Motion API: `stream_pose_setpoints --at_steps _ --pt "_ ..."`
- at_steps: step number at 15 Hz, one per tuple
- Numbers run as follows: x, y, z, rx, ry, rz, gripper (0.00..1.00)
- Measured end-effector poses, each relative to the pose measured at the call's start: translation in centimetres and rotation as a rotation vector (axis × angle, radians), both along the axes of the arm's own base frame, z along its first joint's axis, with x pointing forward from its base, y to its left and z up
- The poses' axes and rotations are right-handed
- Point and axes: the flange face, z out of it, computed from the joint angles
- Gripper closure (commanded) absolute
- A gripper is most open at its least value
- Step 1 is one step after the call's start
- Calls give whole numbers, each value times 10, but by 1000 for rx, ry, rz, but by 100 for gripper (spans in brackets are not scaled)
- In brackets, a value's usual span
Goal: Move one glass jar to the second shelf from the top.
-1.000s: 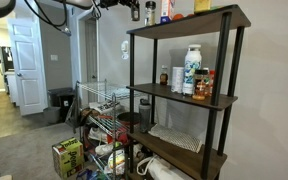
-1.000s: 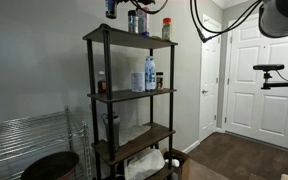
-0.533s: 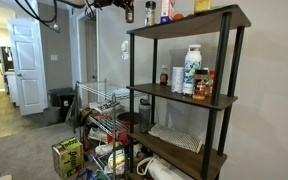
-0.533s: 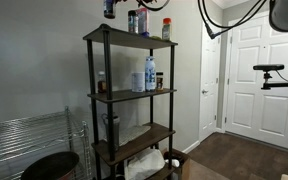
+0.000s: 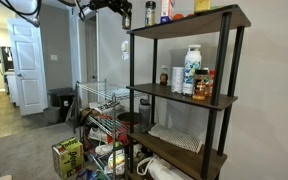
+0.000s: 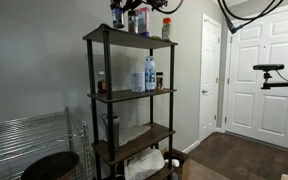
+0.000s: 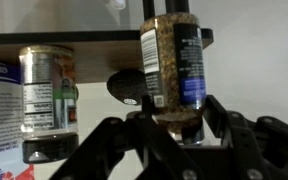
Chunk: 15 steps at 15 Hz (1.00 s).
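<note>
- glass jar (image 7: 172, 62): upright at centre of the wrist view. It has clear glass, brownish granular contents and a dark blue label. Its top end sits between the gripper's fingertips.
- gripper (image 7: 180, 112): the fingers (image 7: 222, 120) press in on the jar's top end from 9 and 3 o'clock. The narrow gap between them is filled by the jar, so the jar is gripped and carried off any surface.
- In an exterior view the gripper (image 5: 126, 10) hangs at the upper corner of the black-framed shelving unit (image 5: 232, 60), above the top board (image 5: 184, 22). The jar can be made out there.
- second shelf from the top (image 5: 146, 91): well below the gripper, at about 5 o'clock from it. It is also seen in the other exterior view (image 6: 119, 97). The jar is not on it.
- On that shelf stands a white bottle (image 5: 192, 70). A small dark bottle (image 5: 164, 76) with an orange label is near it at 4 o'clock.
- Wrist view: a dark board edge (image 7: 94, 40) runs behind the jar; which tier it is cannot be told.
- Wrist view: a second jar (image 7: 49, 95) with a white label stands at 9 o'clock of the held jar, apart from it.
- A wire rack (image 5: 99, 105) stands on the floor at 8 o'clock of the shelving unit.
</note>
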Motion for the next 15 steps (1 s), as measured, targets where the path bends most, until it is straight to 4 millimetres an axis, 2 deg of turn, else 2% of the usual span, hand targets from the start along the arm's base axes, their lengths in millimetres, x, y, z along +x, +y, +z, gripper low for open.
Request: stream_pose_setpoints --at_steps 6,15 --pt "-15 -32 -25 -51 127 -16 70" --pt "-21 -54 -50 -133 328 1 70"
